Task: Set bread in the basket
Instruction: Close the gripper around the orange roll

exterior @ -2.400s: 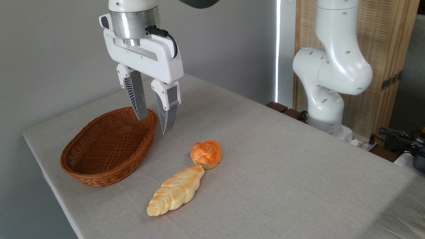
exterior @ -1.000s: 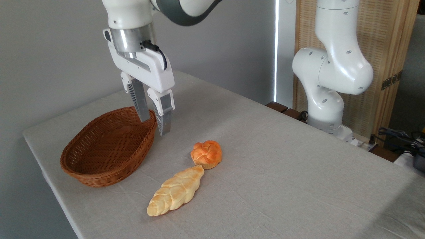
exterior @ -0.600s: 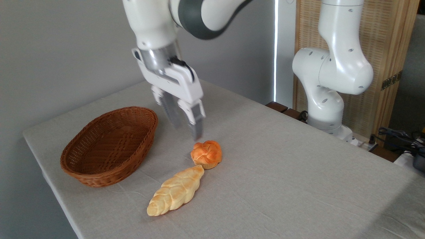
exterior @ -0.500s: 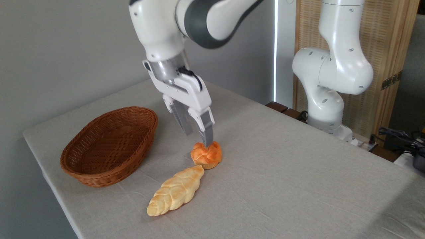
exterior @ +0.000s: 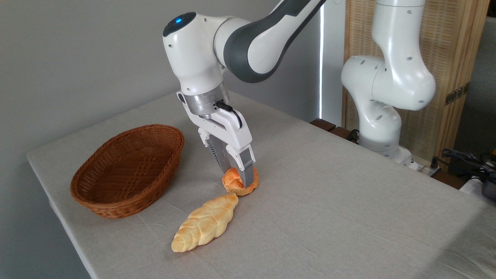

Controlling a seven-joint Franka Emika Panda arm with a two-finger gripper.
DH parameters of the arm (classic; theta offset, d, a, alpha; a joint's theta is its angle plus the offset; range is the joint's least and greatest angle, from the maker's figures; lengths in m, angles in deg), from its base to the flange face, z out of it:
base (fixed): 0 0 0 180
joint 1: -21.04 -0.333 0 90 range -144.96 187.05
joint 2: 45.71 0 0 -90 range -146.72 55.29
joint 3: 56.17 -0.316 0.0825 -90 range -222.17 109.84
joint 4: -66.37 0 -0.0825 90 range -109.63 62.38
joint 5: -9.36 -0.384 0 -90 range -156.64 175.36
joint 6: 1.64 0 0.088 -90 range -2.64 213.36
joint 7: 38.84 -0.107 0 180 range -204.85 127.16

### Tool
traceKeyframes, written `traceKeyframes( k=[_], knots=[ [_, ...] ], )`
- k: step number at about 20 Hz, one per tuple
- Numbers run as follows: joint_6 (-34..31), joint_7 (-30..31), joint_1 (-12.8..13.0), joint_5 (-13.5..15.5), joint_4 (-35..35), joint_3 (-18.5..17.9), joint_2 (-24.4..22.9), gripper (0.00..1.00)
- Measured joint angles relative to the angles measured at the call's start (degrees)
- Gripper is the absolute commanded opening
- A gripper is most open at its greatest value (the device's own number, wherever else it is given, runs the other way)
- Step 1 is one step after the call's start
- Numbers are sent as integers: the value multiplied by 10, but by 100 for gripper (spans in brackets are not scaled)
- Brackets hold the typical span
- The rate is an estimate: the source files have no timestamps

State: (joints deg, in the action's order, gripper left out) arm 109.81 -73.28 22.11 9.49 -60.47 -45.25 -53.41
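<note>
Lowered since before, fingers (exterior: 248, 170) straddle the bread (exterior: 235, 183) (still on table (exterior: 329, 201)).

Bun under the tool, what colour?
Orange-brown bun, paler base; fixed camera view.

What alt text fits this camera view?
The robot's hand is down over a small orange bun on the table, fingers either side. A pale braided loaf lies just in front; an empty wicker basket sits to the left.
</note>
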Motion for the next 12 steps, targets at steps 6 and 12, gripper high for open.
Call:
traceKeyframes(
  k=[6,12],
  knots=[
    [1,0,0,0,-3,0,8,56],
    [1,-25,0,0,-3,0,11,38]
  ],
)
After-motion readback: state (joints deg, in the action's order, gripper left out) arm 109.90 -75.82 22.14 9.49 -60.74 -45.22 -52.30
